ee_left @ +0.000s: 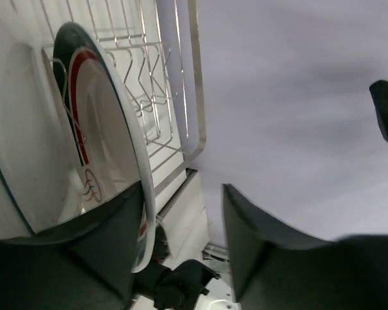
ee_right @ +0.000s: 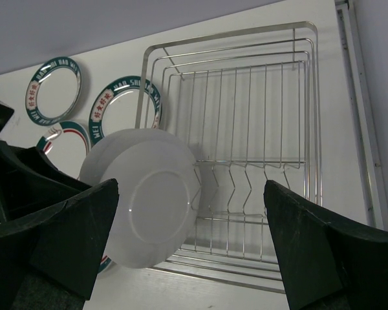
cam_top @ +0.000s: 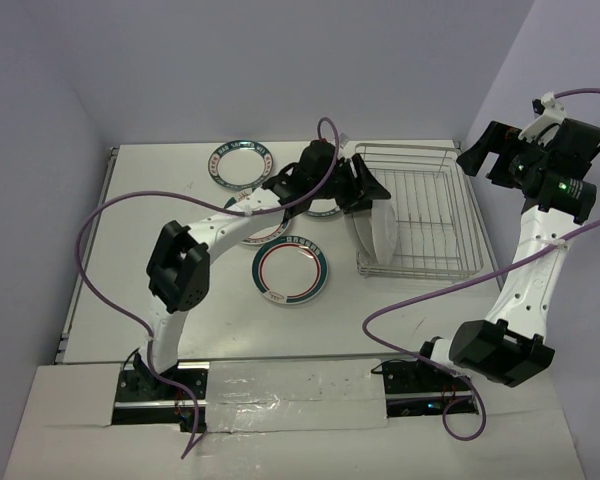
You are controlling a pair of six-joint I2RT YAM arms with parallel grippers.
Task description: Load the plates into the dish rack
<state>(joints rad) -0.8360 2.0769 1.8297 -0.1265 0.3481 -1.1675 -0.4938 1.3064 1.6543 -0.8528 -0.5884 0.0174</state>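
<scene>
As plates [ee_right: 152, 206] crowd the dish rack [ee_right: 229, 37] edge — left end effector [ee_left: 183, 194] (right [ee_right: 191, 187] too) gapes.

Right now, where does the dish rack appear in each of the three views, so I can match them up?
Top external: the dish rack lies right of centre.
Left wrist: upper left, seen close and slanted, with its rim bar running down the picture.
Right wrist: centre to upper right, seen nearly whole from above.
Shared landmark: the upright plates standing at one end of the rack, at left in the left wrist view and lower left in the right wrist view.
</scene>
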